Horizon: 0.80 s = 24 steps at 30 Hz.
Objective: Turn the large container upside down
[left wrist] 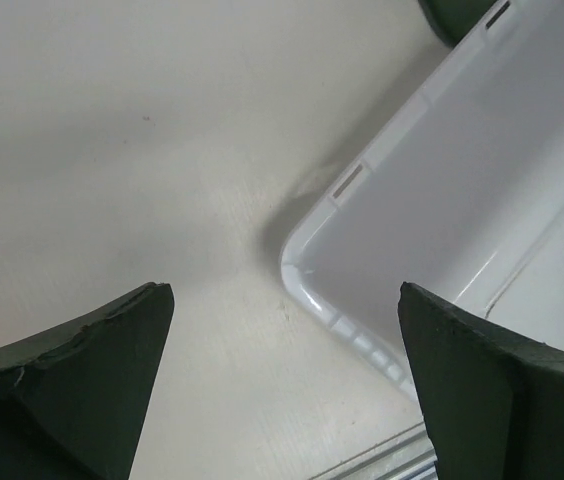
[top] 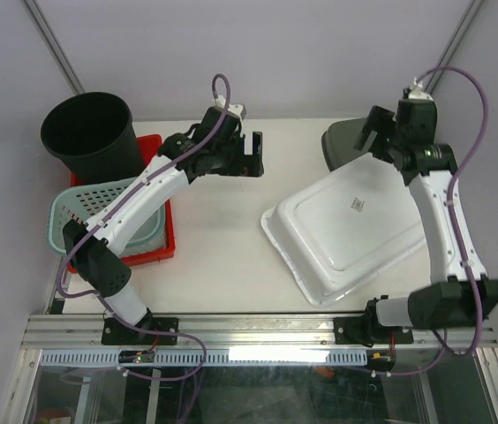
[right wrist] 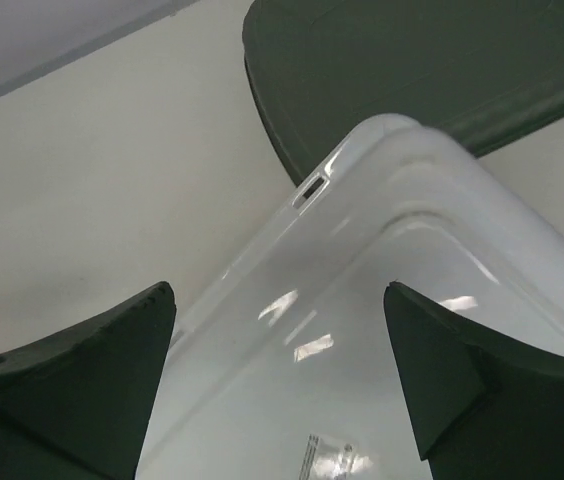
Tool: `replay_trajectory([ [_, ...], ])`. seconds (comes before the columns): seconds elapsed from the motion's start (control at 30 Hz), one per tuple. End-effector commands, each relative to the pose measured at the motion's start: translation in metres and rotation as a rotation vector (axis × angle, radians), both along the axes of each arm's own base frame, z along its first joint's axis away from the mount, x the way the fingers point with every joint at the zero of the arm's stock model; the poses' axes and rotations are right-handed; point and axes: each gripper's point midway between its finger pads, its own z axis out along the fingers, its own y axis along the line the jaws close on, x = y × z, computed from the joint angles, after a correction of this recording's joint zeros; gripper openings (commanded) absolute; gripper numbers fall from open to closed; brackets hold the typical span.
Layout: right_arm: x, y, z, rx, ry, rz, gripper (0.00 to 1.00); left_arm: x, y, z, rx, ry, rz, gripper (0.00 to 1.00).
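The large container (top: 355, 225) is a white rectangular tub lying with its rim down and its flat base up, a small label on the base. Its far corner overlaps a dark green lid (top: 339, 141). My right gripper (top: 371, 131) hovers open above that far corner. In the right wrist view the container (right wrist: 382, 330) fills the space below the open right gripper (right wrist: 277, 295), which holds nothing. My left gripper (top: 253, 156) hangs open over bare table, left of the container. In the left wrist view the container (left wrist: 482, 200) lies beyond the empty left gripper (left wrist: 287, 300).
A black bucket (top: 90, 132) stands at the back left. Beside it a teal basket (top: 77, 212) sits in a red tray (top: 156, 252). The green lid (right wrist: 412, 60) lies at the back right. A metal rail (top: 258, 327) runs along the near table edge.
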Motion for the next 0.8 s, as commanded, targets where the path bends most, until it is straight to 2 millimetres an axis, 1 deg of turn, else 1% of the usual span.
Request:
replay_trajectory([
  [0.0,0.055,-0.02,0.02,-0.193,0.027,-0.032,0.89,-0.03,0.004,0.011,-0.012,-0.027,-0.003,0.99],
  [0.07,0.07,-0.028,0.014,-0.252,0.09,-0.05,0.9,-0.054,-0.01,0.006,-0.06,0.03,-0.073,0.99],
  [0.2,0.098,-0.041,0.003,-0.337,0.152,-0.075,0.9,-0.094,-0.034,-0.012,-0.076,0.115,-0.21,0.99],
  [0.3,0.114,-0.05,-0.014,-0.401,0.219,-0.078,0.9,-0.112,-0.042,-0.028,-0.044,0.144,-0.274,0.99],
  [0.37,0.116,-0.059,-0.023,-0.451,0.282,-0.08,0.9,-0.118,-0.04,-0.04,-0.023,0.167,-0.287,0.99],
  [0.47,0.101,-0.074,-0.045,-0.494,0.413,-0.103,0.9,-0.125,-0.037,-0.054,-0.011,0.202,-0.3,0.99],
  [0.53,0.084,-0.085,-0.061,-0.487,0.473,-0.114,0.9,-0.124,-0.036,-0.068,0.016,0.21,-0.299,0.99],
  [0.6,0.064,-0.097,-0.069,-0.489,0.508,-0.153,0.9,-0.12,-0.037,-0.08,0.031,0.222,-0.284,0.99],
  [0.63,0.054,-0.101,-0.072,-0.48,0.515,-0.173,0.9,-0.12,-0.041,-0.085,0.02,0.232,-0.292,0.99],
  [0.7,0.033,-0.109,-0.078,-0.443,0.525,-0.2,0.9,-0.12,-0.051,-0.089,-0.011,0.246,-0.308,0.99],
  [0.77,0.014,-0.115,-0.077,-0.424,0.517,-0.229,0.9,-0.118,-0.061,-0.091,-0.034,0.253,-0.33,0.99],
])
